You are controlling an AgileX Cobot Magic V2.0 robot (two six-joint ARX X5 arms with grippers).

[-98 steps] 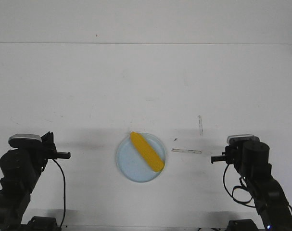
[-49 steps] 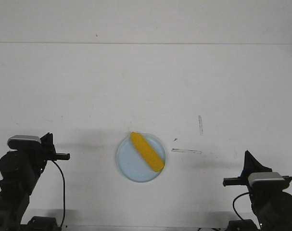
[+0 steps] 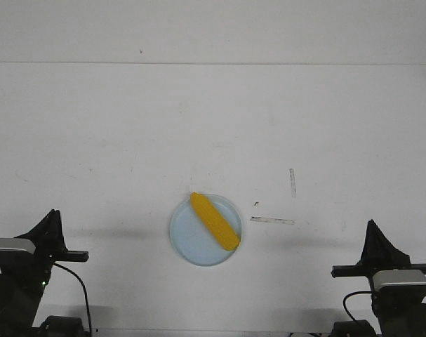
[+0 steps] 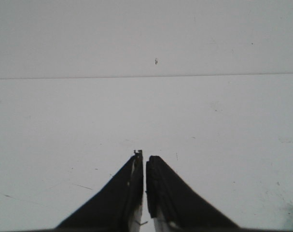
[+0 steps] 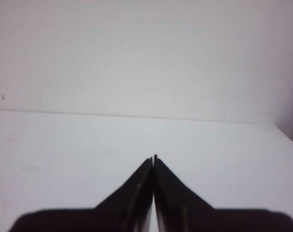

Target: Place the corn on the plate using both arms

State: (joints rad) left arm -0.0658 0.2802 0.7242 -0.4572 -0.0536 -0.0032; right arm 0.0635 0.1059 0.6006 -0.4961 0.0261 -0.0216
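Corn (image 3: 215, 221) lies diagonally on the plate (image 3: 187, 242), one end over the far rim, so placement looks done. Plate sits on the desk (image 3: 213, 126) between both arms. Left pincer (image 4: 144, 159) is closed, holding nothing. Right pincer (image 5: 153, 158) is closed, empty too. Both sit low at the near edge, well apart from the plate, likely parked.

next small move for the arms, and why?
Probably none: hold both parked. The corn already lies on the plate, the left claw and right claw are shut and empty, and both arms sit at the table's near corners.
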